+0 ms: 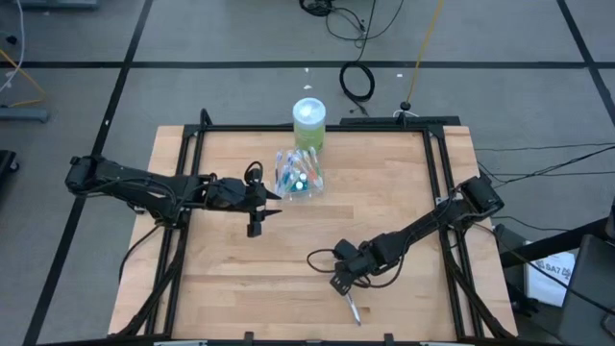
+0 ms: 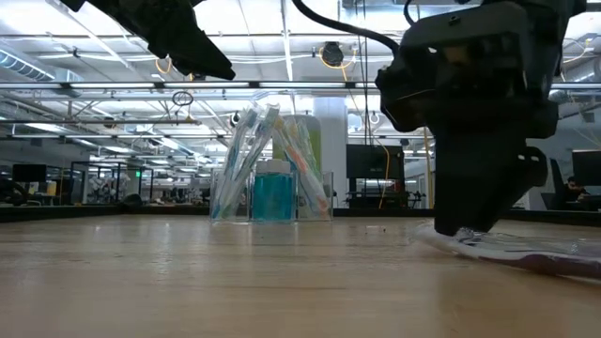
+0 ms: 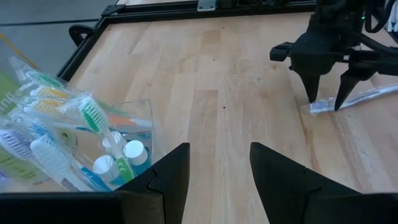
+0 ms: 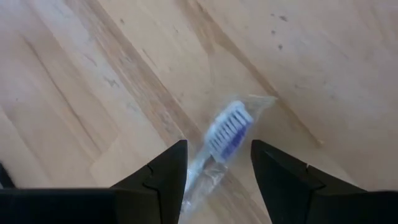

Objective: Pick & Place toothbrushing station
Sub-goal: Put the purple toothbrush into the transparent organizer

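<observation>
The clear plastic cup [image 1: 300, 181] with coloured toothbrushes and white-capped teal bottles stands upright on the table's far middle; it also shows in the left wrist view [image 3: 93, 143] and the low view [image 2: 272, 192]. One wrapped toothbrush [image 1: 354, 308] lies flat on the table near the front edge. My right gripper [image 4: 217, 149] points down over it, open, one finger on either side of its bristle head [image 4: 227, 129]; it also shows in the high view [image 1: 343, 284]. My left gripper [image 1: 255, 229] is open and empty, raised left of the cup.
A green cylindrical container with a pale lid [image 1: 309, 125] stands just behind the cup at the far edge. A black frame [image 1: 192, 144] runs along the table's edges. Bare wood [image 1: 250, 288] lies between the two arms and at the front left.
</observation>
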{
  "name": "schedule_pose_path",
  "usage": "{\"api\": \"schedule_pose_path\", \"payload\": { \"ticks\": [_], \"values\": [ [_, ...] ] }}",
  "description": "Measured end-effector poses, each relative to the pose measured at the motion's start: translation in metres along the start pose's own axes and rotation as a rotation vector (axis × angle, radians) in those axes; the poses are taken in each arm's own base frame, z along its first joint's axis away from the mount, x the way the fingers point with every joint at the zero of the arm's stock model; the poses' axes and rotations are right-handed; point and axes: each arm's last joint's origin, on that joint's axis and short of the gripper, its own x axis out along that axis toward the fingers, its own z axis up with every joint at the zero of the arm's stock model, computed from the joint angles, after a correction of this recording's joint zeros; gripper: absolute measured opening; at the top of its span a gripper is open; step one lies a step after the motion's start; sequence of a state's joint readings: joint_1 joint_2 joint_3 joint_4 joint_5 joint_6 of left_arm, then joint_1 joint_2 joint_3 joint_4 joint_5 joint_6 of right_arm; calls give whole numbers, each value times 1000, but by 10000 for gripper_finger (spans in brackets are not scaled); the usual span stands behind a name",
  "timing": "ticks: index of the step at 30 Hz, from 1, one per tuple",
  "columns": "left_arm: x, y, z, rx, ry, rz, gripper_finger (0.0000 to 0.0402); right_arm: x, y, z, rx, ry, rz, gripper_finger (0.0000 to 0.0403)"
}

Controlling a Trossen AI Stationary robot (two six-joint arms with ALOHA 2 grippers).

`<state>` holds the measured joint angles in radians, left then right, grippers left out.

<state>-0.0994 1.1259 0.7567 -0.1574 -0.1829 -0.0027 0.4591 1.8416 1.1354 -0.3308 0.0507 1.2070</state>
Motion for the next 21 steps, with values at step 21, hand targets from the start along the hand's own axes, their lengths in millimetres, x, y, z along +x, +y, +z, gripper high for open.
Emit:
{"api": "schedule_pose_path", "payload": {
  "ticks": [21],
  "values": [
    [0, 0, 0, 5, 5, 0, 175, 15, -20, -2, -104, -79, 60, 37]
  ]
}}
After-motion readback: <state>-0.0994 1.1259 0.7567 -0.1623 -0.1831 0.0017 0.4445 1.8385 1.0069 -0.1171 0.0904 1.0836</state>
